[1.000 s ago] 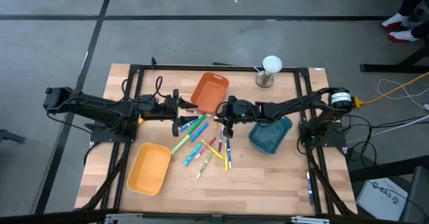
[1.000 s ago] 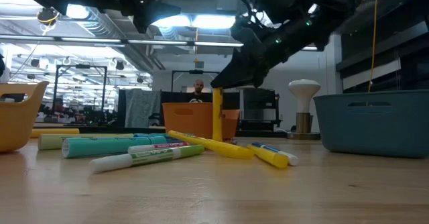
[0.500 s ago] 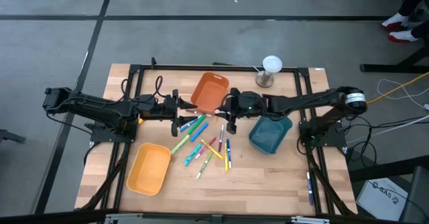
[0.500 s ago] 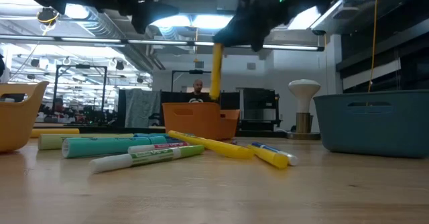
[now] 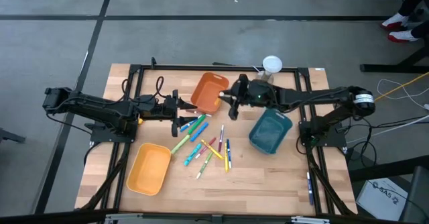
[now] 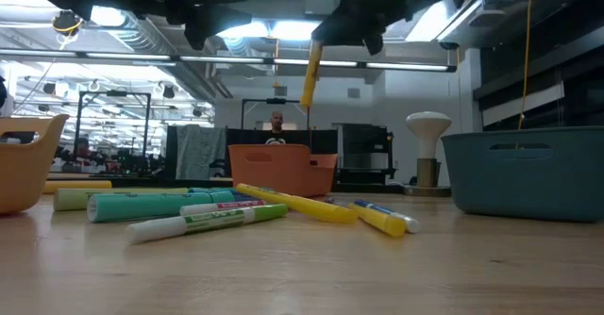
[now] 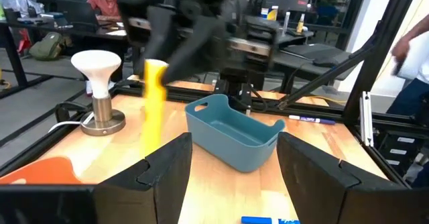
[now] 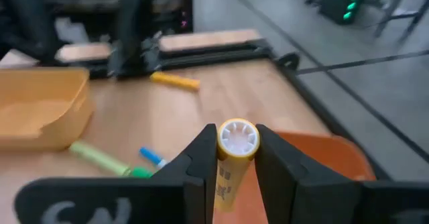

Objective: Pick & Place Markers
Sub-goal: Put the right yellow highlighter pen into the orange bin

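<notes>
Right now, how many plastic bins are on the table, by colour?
Orange bin: 1
Yellow bin: 1
Blue bin: 1
Total: 3

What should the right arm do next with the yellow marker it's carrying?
Probably carry it the last bit over the orange bin and open there. The right gripper holds the yellow marker upright, lifted well clear of the table, and in the high view the marker already shows over the bin's right edge.
</notes>
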Robot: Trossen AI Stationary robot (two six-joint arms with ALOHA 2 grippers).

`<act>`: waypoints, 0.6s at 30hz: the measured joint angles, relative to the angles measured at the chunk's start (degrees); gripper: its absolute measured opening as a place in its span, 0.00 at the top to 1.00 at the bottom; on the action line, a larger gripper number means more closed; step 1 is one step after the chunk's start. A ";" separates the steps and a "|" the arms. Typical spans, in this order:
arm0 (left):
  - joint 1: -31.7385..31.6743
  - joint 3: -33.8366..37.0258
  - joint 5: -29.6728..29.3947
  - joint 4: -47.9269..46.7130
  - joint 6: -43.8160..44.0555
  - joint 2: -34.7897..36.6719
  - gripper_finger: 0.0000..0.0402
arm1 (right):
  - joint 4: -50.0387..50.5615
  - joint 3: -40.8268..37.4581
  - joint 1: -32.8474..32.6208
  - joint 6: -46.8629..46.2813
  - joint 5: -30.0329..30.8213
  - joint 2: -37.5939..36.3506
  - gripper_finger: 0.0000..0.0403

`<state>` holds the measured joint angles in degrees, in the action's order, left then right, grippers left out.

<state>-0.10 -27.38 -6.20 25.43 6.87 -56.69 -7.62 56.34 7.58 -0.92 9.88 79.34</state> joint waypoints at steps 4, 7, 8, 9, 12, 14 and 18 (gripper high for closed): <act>0.00 0.00 -0.12 -0.02 0.00 0.00 0.47 | -2.63 0.02 4.18 -0.57 0.05 1.32 0.80; 0.00 0.00 -0.15 -0.02 -0.03 0.00 0.47 | -3.89 0.02 7.33 -2.46 0.03 2.62 0.80; 0.00 0.00 -0.15 -0.02 -0.05 0.00 0.47 | -4.29 0.02 8.21 -3.11 0.03 3.20 0.80; 0.00 0.00 -0.17 -0.02 -0.07 -0.01 0.47 | -4.51 0.02 9.10 -3.70 0.01 3.85 0.80; 0.00 0.00 -0.19 -0.01 -0.07 -0.02 0.47 | -5.70 0.02 11.37 -6.19 -1.46 6.32 0.80; 0.00 0.00 -0.20 0.00 0.00 -0.02 0.47 | -7.53 0.02 12.68 -7.88 -4.39 8.37 0.80; 0.00 0.00 -0.20 -0.02 1.74 -0.02 0.47 | -11.67 0.02 14.71 -10.88 -9.84 12.18 0.80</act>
<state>-0.10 -27.38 -6.39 25.41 8.61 -56.71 -19.29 56.36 22.28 -11.80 0.04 91.52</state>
